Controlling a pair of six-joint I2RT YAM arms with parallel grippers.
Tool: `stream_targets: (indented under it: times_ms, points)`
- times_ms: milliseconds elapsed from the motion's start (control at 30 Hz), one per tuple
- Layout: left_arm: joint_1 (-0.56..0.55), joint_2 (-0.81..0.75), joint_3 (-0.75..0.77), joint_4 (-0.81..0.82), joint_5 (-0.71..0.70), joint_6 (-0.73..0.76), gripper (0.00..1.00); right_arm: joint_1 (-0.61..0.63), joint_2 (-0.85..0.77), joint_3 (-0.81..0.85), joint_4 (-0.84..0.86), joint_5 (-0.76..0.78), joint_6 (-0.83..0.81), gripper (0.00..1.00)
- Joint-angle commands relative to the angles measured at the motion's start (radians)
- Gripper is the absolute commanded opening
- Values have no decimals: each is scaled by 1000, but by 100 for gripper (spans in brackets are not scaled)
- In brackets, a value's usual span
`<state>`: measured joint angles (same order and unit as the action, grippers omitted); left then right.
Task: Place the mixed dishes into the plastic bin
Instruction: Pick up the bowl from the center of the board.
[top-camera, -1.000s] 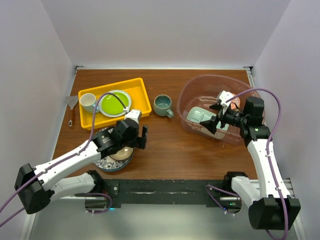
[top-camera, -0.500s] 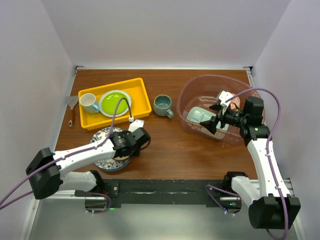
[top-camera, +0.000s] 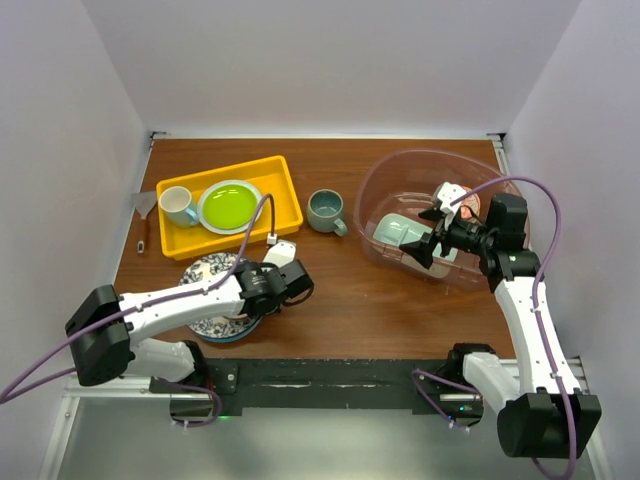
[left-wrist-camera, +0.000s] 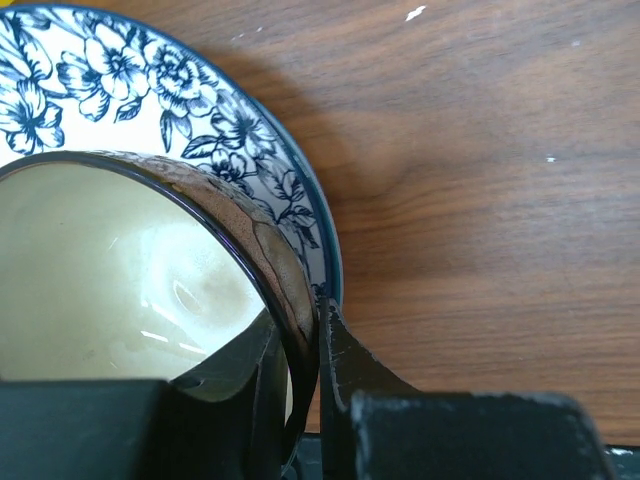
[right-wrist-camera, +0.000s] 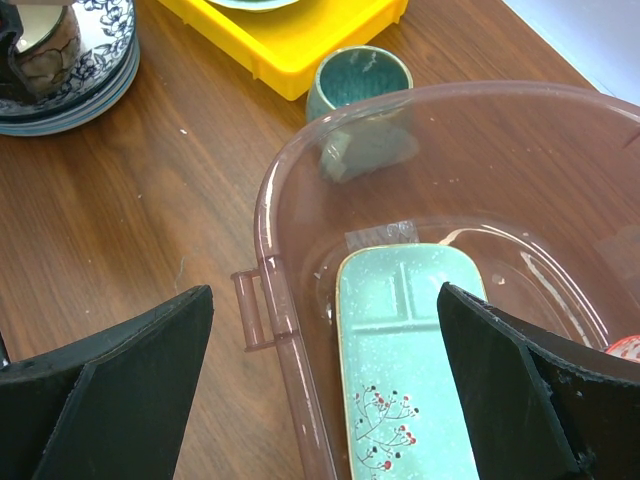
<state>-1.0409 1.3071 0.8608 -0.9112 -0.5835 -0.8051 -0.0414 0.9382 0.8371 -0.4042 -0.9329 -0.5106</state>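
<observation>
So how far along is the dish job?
Done: mint-green divided tray lies in the plastic bin. In hand: left tool pinches the tan bowl at its rim, atop the blue-patterned plate. Left: bowl, plate, grey-green mug beside the bin. Idle: right tool, open over it.

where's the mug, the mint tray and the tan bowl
mug (top-camera: 325, 209): top external view, on its teal inside.
mint tray (right-wrist-camera: 400, 370): right wrist view, on its large compartment.
tan bowl (left-wrist-camera: 100, 280): left wrist view, on its cream inside.

White-shelled arms (top-camera: 170, 305), black joints, purple cables (top-camera: 530, 181); matte black left end effector (left-wrist-camera: 298, 318) and right end effector (right-wrist-camera: 325, 292)
</observation>
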Motion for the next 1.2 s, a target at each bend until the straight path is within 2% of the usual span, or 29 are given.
stream_targets:
  times_ms: [0, 200, 567, 700, 933, 1100, 1167]
  points:
    - [-16, -52, 76, 20, -32, 98, 0, -3, 1, 16, -1, 5, -20, 98]
    - [-19, -156, 63, 127, 65, 283, 0, -3, 1, 19, -15, -15, -37, 98]
    - [-19, -308, 47, 346, 237, 501, 0, -3, 2, 20, -25, -32, -46, 98]
    - [-19, -331, 20, 452, 355, 615, 0, -5, 1, 22, -35, -53, -52, 98]
    - [-19, -315, -14, 621, 522, 724, 0, -3, 17, 31, -50, -110, -57, 98]
    - [-27, -305, -48, 736, 621, 776, 0, -3, 82, 103, -140, -159, -80, 98]
    - [-36, -307, -74, 811, 660, 799, 0, 3, 134, 144, -227, -187, -92, 98]
